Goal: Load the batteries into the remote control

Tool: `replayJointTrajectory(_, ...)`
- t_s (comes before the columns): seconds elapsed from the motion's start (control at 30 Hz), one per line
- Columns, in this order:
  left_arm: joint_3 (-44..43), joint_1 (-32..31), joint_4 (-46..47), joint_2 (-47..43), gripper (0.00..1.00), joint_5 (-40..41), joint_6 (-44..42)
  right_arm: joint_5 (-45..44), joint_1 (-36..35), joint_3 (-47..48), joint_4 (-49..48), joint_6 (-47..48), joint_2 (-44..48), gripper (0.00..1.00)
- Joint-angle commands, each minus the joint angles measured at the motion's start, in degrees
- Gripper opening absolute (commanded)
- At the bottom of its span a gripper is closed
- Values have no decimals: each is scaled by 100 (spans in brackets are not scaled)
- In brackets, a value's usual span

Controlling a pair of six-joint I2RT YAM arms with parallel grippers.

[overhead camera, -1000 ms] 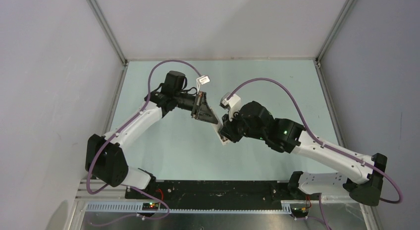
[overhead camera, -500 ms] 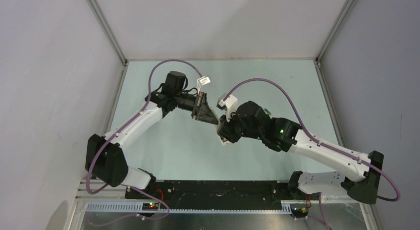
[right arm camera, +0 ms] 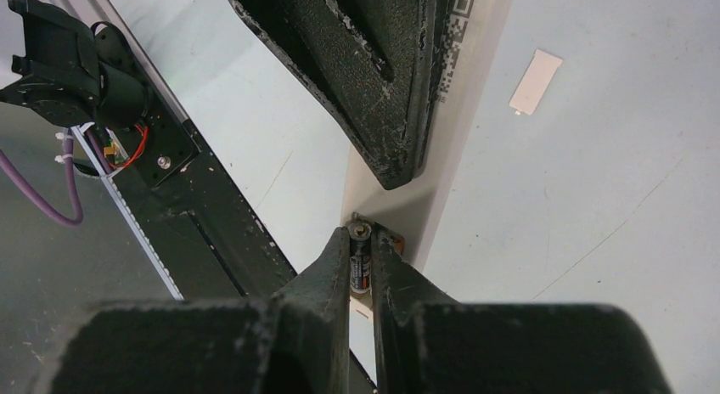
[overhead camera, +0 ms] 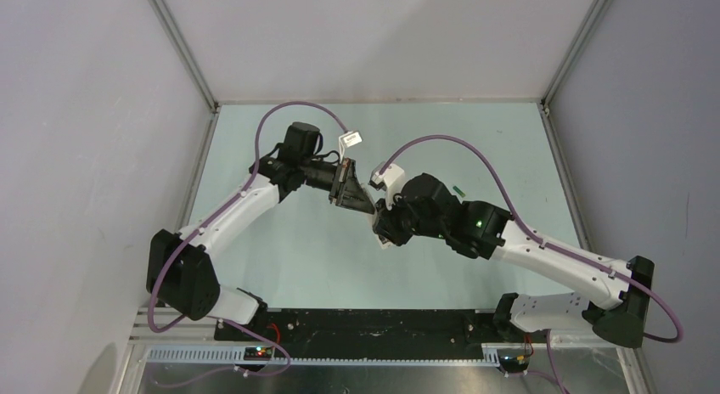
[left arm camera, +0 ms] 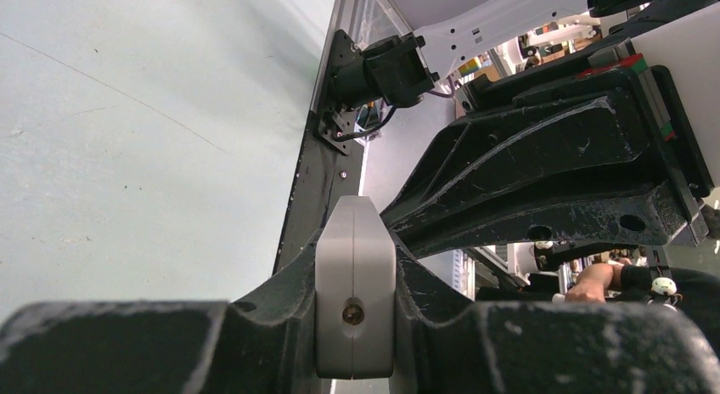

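Left gripper (overhead camera: 355, 190) clamped on the single remote control (right arm camera: 454, 139), a slim white bar held between both arms. Right gripper (right arm camera: 361, 241) pinched tight on one battery (right arm camera: 360, 271), dark with a metal tip, right at the remote's near end. One flat white cover piece (right arm camera: 536, 81) lying on the table. Second battery (overhead camera: 459, 189) on the table beyond the right arm. QR code (right arm camera: 454, 42) printed on the remote; battery print too small to read.
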State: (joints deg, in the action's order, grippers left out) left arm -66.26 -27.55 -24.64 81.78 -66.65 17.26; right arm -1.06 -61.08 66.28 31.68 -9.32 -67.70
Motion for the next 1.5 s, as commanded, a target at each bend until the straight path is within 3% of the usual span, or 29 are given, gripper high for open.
replayJointTrajectory(0.0,-296,-66,194,-42,0,-338,15,-149,-44,188,160,-64,-83,6)
replayJointTrajectory(0.27,-283,-75,194,-48,0,-259,10,-533,-44,180,2,-359,-142,13)
replayJointTrajectory(0.53,-308,-75,195,-8,0,-228,14,-423,47,183,-54,-501,-71,28)
replayJointTrajectory(0.9,-299,-75,190,15,0,-127,-13,-485,168,187,-155,-653,151,38)
replayJointTrajectory(1.1,-295,-75,194,25,0,-130,-28,-515,201,187,-216,-712,290,49)
replayJointTrajectory(1.3,-333,-75,194,52,0,-136,-23,-612,263,190,-230,-884,441,53)
replayJointTrajectory(1.47,-388,-78,197,62,0,-145,-40,-1555,314,-55,-421,-1155,823,61)
